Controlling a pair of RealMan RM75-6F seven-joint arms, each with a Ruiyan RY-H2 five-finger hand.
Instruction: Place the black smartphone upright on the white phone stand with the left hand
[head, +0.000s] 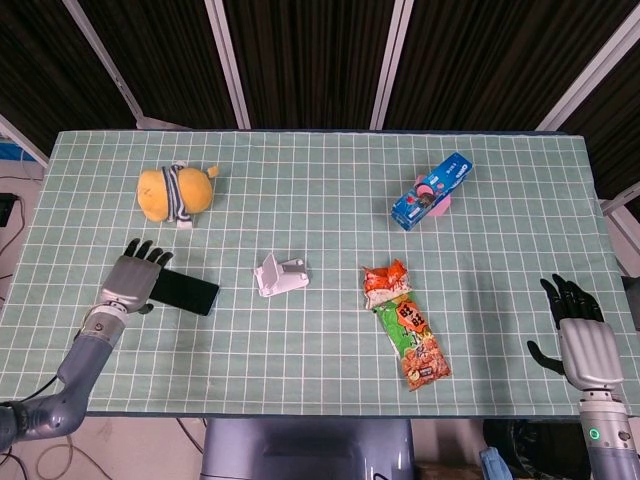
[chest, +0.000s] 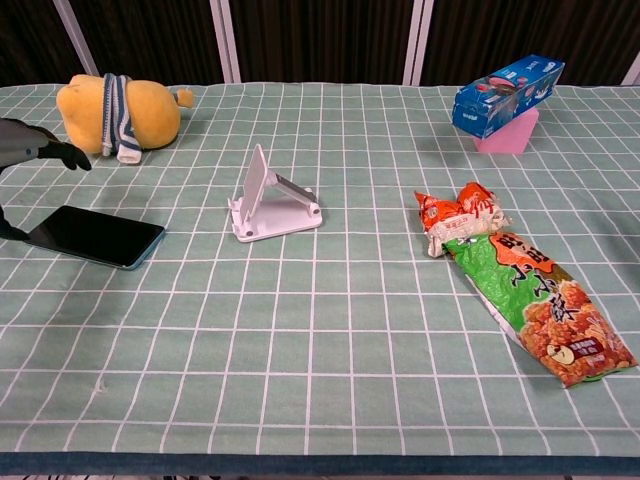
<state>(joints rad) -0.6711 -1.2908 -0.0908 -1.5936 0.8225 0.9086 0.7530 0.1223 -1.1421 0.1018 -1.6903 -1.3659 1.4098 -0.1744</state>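
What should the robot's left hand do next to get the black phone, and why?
Probably lower and close its fingers around the near end of the black smartphone. The left hand hovers open over that end, and in the chest view the phone lies flat on the cloth, not gripped. The white phone stand waits empty to its right.

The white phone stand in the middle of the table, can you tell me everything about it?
The white phone stand looks like smooth plastic. It has a flat base with a raised lip along one edge and a back plate that tilts up, propped by a strut. It is empty and sits on the green checked tablecloth, with nothing else touching it. The black smartphone lies flat well apart from it.
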